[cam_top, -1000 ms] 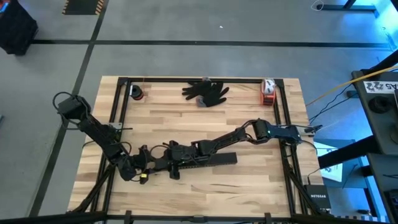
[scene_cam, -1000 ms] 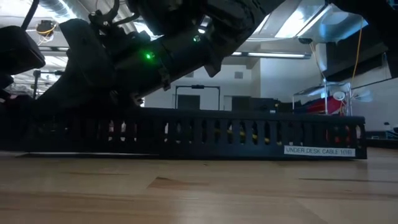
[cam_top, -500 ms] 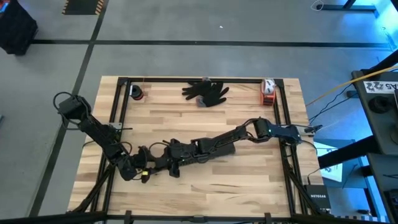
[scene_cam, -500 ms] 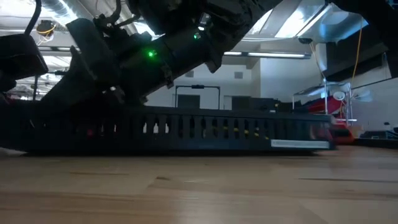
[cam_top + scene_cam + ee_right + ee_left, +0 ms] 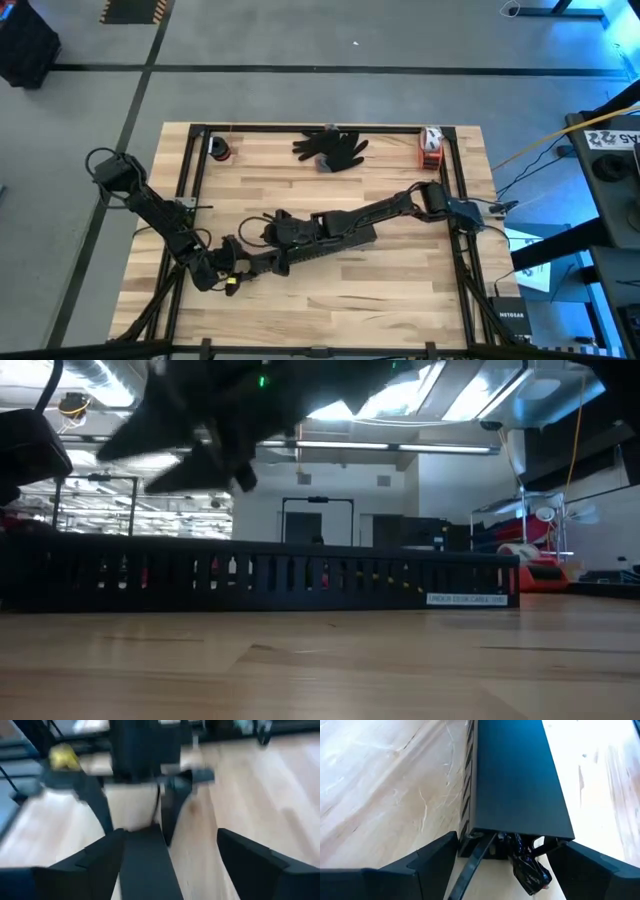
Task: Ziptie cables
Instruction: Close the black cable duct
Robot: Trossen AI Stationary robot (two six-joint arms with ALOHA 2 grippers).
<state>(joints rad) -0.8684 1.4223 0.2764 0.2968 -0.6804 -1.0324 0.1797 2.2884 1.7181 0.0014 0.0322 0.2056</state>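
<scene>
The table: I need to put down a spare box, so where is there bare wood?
Bare wood lies between the black glove and the slotted channel, and along the near edge of the table below the channel. The front-left is crowded, where both arms meet at the channel's end.

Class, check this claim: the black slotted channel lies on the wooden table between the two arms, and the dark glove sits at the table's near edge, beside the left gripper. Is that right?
Not quite. The black slotted channel does lie on the wooden table between the arms, but the high view shows the dark glove at the far edge, well away from the left gripper.
</scene>
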